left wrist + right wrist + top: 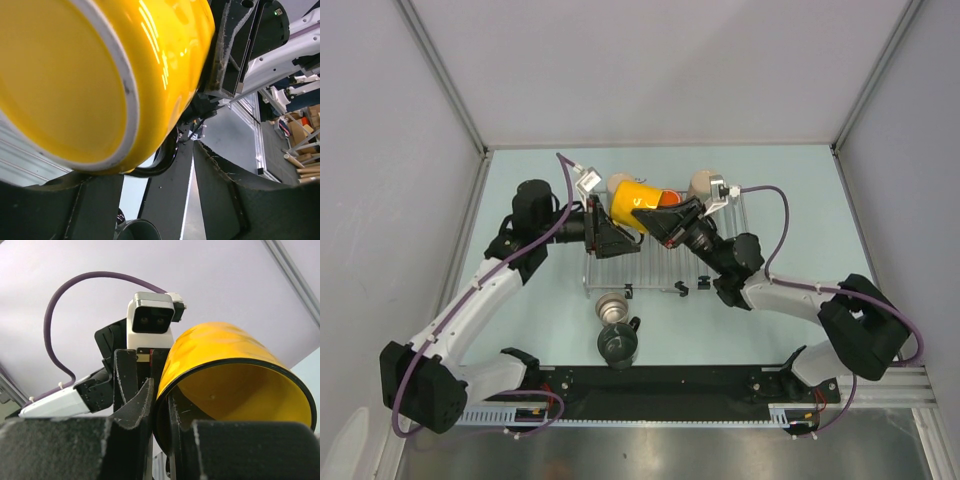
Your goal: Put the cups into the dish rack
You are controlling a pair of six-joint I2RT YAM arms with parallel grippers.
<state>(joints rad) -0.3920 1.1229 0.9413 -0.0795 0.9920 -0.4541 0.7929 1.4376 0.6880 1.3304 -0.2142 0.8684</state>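
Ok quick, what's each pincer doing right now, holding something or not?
Left pincer: open, fingers apart at the glossy yellow ceramic mug's base, grip unclear.
Right pincer: closed, holding that mug by its rim.

Raised mug [638, 203] over rack [665, 272] far left; 2nd mug [613, 308], 3rd mug [618, 346] on table [800, 200] before rack.

Pale grey walls [670, 60] enclose a light blue-green table [810, 200].
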